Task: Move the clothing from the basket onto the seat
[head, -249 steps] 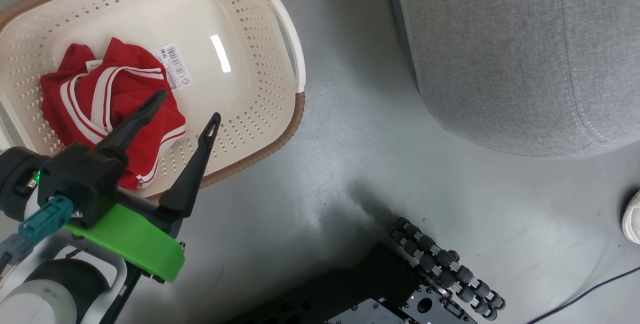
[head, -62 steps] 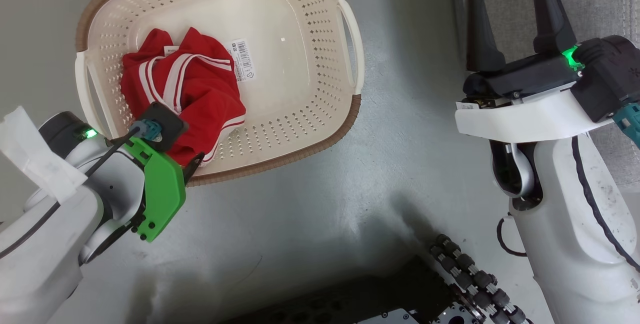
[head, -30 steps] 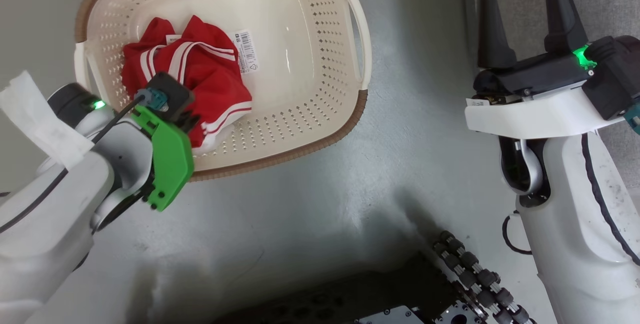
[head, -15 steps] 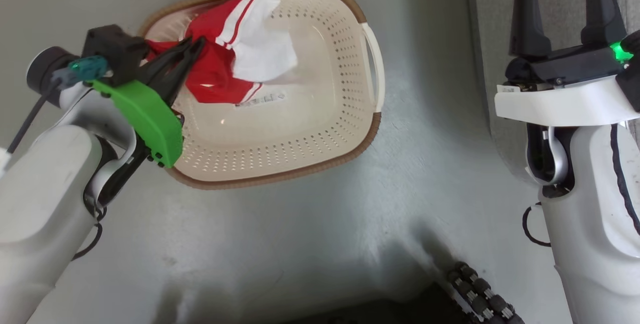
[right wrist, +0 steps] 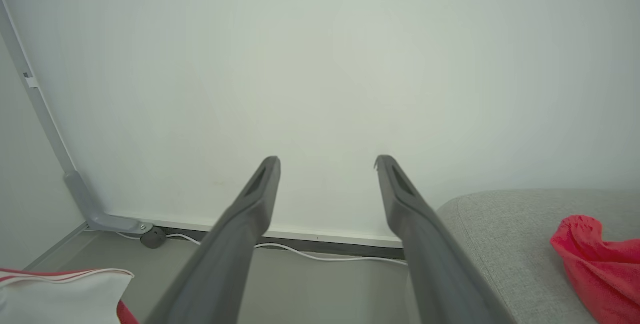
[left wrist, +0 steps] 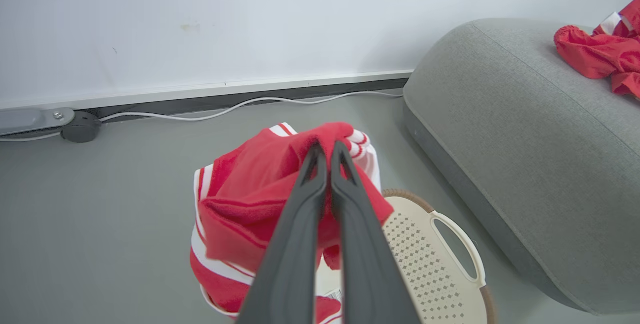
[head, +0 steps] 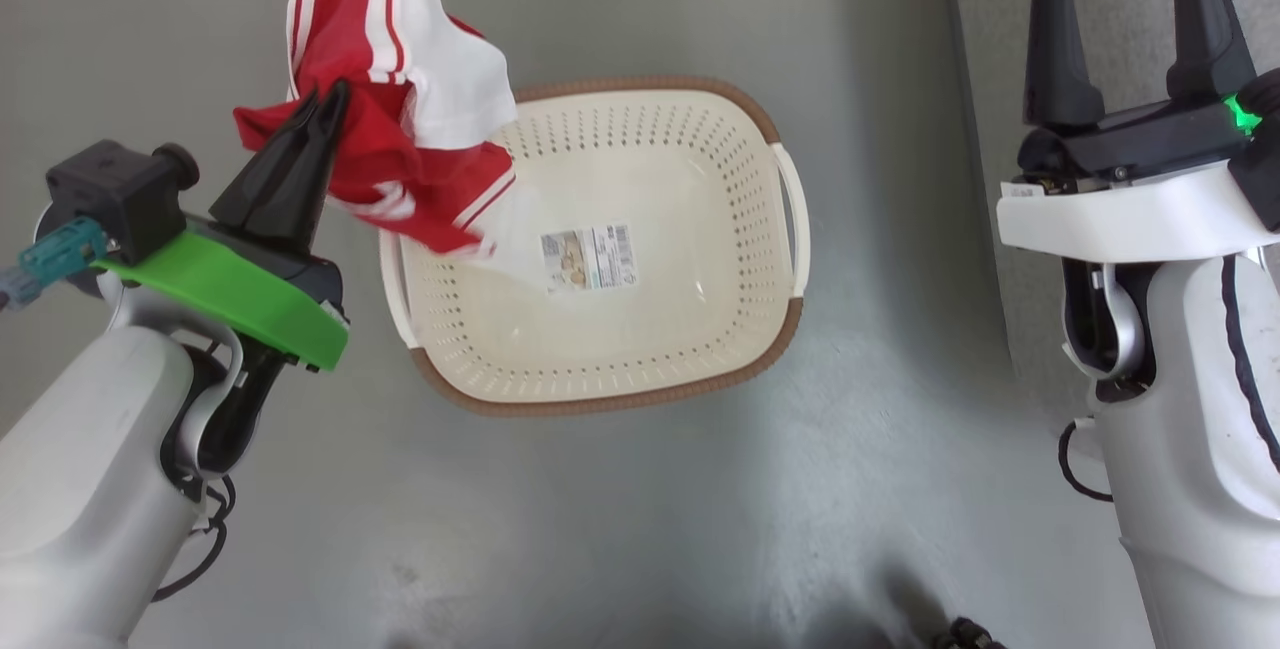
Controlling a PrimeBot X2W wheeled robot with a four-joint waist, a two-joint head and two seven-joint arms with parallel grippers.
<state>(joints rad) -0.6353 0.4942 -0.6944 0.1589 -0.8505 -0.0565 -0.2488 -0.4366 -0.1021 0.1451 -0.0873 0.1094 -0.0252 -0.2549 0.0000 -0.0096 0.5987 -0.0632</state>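
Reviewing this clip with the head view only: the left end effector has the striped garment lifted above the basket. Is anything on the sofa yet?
Observer: Yes. The left wrist view shows a plain red garment lying on top of the sofa.
Operator: My view cuts off the right arm's tips. Holding anything?
Observer: No. The right end effector is open, with bare wall between its fingers.
Operator: How does the left grip look side-on?
Observer: The left end effector is shut on a red fold at the top of the striped garment; the rest hangs below the tips.
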